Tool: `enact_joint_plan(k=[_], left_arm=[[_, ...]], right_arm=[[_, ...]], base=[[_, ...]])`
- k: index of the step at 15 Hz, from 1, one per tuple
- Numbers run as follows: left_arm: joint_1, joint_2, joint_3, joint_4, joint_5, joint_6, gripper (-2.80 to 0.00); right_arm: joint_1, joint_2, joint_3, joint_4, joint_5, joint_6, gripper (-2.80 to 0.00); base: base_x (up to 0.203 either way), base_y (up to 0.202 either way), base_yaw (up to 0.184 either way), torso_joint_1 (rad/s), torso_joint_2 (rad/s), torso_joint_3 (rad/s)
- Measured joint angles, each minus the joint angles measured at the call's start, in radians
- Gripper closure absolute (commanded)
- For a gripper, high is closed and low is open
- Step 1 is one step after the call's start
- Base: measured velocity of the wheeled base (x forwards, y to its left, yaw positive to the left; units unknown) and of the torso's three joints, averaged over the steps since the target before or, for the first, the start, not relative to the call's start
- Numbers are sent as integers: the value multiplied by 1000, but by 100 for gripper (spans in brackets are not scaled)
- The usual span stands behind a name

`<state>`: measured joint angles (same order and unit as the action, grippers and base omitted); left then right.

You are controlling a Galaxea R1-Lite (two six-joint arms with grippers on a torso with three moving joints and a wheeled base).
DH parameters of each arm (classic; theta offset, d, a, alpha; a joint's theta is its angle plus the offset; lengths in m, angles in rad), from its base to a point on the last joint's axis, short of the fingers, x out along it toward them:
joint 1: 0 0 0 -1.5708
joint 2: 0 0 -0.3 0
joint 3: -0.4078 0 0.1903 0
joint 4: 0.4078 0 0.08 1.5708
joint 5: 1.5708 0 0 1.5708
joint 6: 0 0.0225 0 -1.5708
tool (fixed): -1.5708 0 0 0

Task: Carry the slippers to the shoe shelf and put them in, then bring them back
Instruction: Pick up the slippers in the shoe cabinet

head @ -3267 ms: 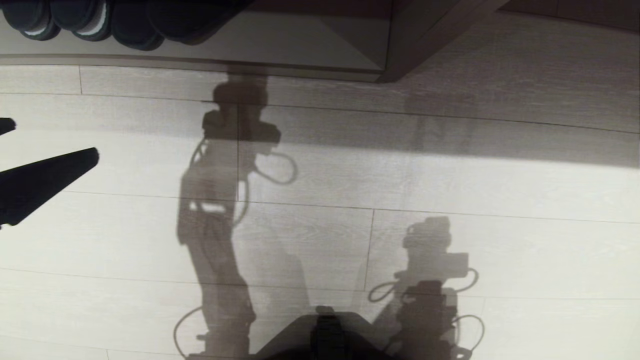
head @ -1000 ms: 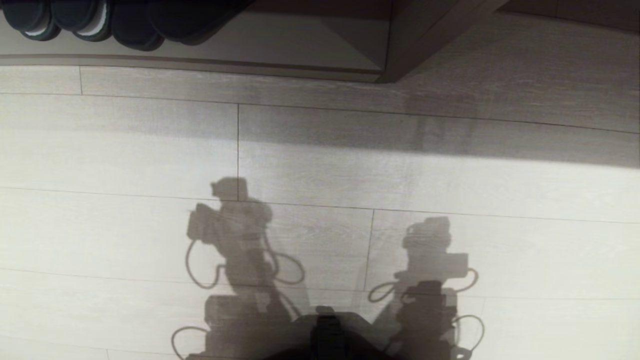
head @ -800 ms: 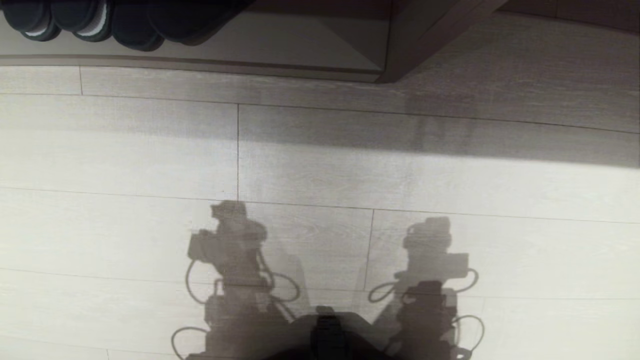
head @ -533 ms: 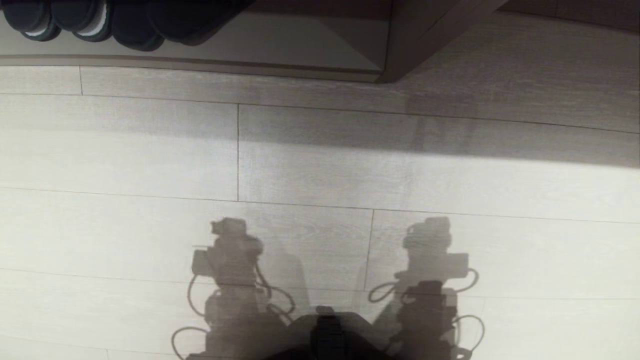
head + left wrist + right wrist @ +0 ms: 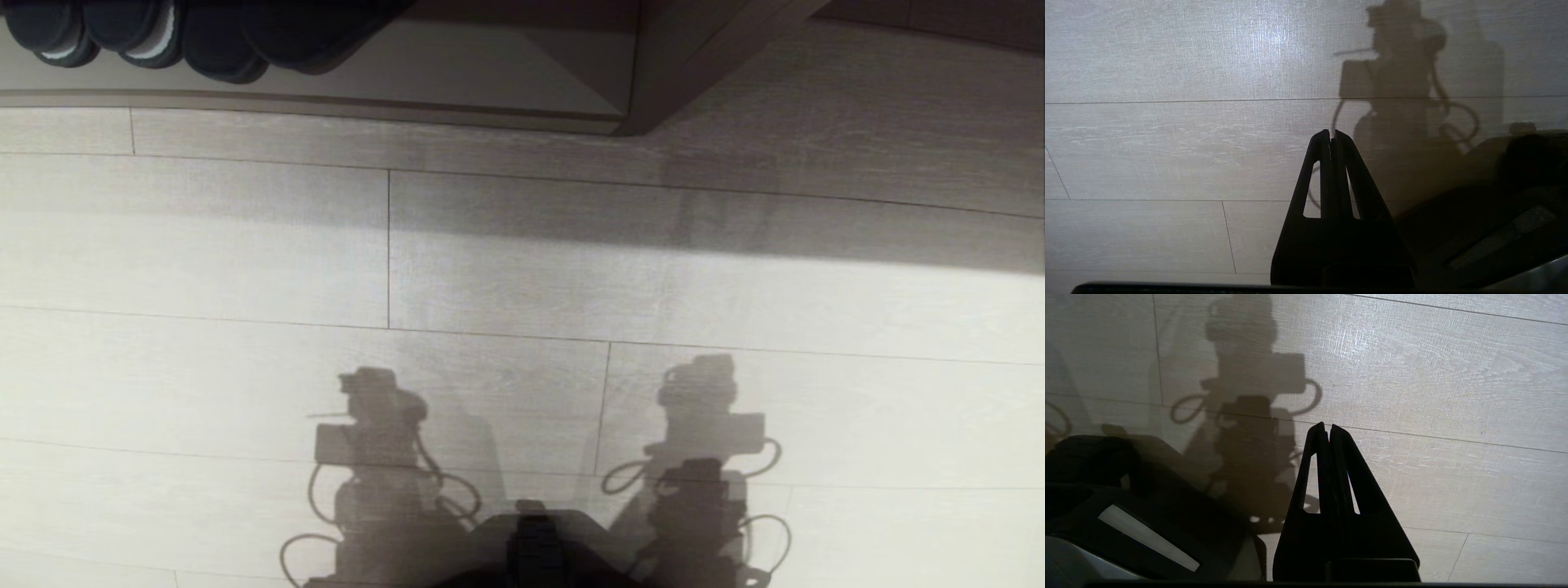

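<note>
- Since a few seconds ago the left arm has gone from the head view's left edge; its shadow (image 5: 375, 457) has drawn back from the shelf towards the robot's base and now stands level with the right arm's shadow (image 5: 702, 457). The floor and shelf sit just as they did, so the camera has not shifted.
- Head view: pale wood-plank floor (image 5: 522, 269) fills most of the picture. Along the top runs the shoe shelf (image 5: 457, 61), a low open cubby with a divider panel (image 5: 678, 65) at its right end. In the cubby's far-left part lie dark rounded shoes in a row: two with pale sole edges (image 5: 106, 33), and beside them, to their right, two darker ones that look to be the slippers (image 5: 269, 37), toes pointing out towards the room. It is too dim to tell their colour. A band of shade lies across the floor before the shelf. The robot's dark base (image 5: 531, 547) shows at the bottom centre, between the two shadows. Neither gripper is in this view.
- Left wrist view: the left gripper (image 5: 1332, 141) hangs over bare floor, jaws pressed together, nothing between them. Its arm's shadow falls on the planks beyond, and the base is beside it.
- Right wrist view: the right gripper (image 5: 1325, 433) likewise hangs over bare floor, jaws together and empty, with the base alongside.
</note>
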<state>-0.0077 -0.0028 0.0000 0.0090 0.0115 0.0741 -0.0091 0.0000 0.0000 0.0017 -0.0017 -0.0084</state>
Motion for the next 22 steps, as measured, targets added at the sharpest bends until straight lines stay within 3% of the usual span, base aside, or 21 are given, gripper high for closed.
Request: enact_joint_plan(k=[9, 13, 22], left_arm=[[0, 0, 0, 2, -4, 0, 0], [0, 0, 0, -5, -5, -44, 0], [0, 0, 0, -7, -7, -52, 0]], right_arm=[[0, 0, 0, 1, -1, 1, 0], [0, 0, 0, 1, -1, 1, 0], [0, 0, 0, 1, 0, 1, 0]], base=[[0, 0, 0, 0, 0, 0], [0, 18, -1, 1, -1, 1], [0, 186, -2, 3, 2, 4]])
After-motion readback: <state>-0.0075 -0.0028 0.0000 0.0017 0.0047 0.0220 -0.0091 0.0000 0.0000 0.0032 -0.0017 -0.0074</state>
